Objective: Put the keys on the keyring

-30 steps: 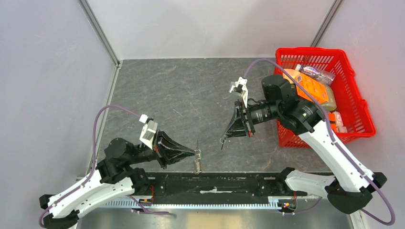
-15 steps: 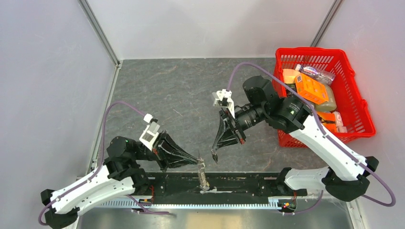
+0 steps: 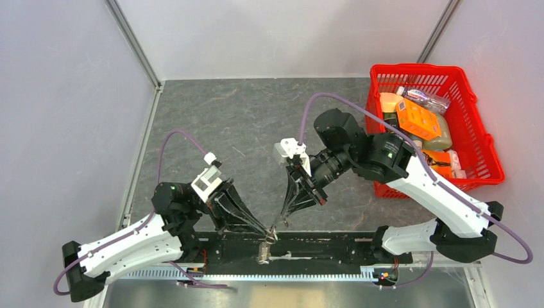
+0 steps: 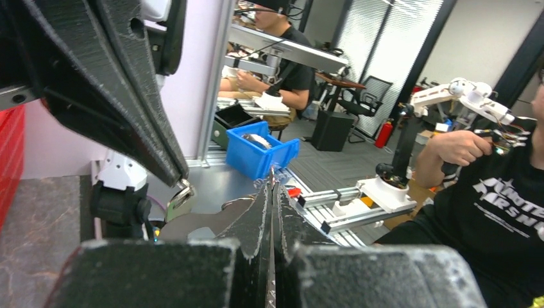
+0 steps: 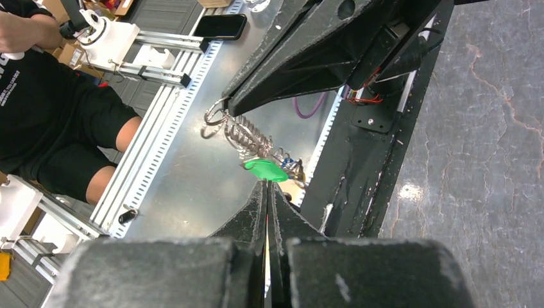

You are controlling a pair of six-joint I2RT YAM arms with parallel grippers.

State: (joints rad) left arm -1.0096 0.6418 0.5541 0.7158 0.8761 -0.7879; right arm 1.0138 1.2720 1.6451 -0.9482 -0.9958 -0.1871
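Shiny metal keyring [image 5: 246,137] and key [image 4: 181,197]; glossy green plastic tag [image 5: 265,171].

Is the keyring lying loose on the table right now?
No, the keyring hangs in the air, pinched at its loop by the shut tips of the left gripper.

We see the keyring [image 5: 247,142] held in the air over the near edge of the worktop [image 3: 244,128], its silver loop caught at the very tip of the closed left fingers [image 5: 289,70]. The short twisted chain slants from the loop to the bright green tag [image 5: 265,171], which hangs just beside the closed tips of the right fingers [image 5: 250,221]. Whether they touch it, we cannot tell. From overhead it dangles as a thin silver strand.
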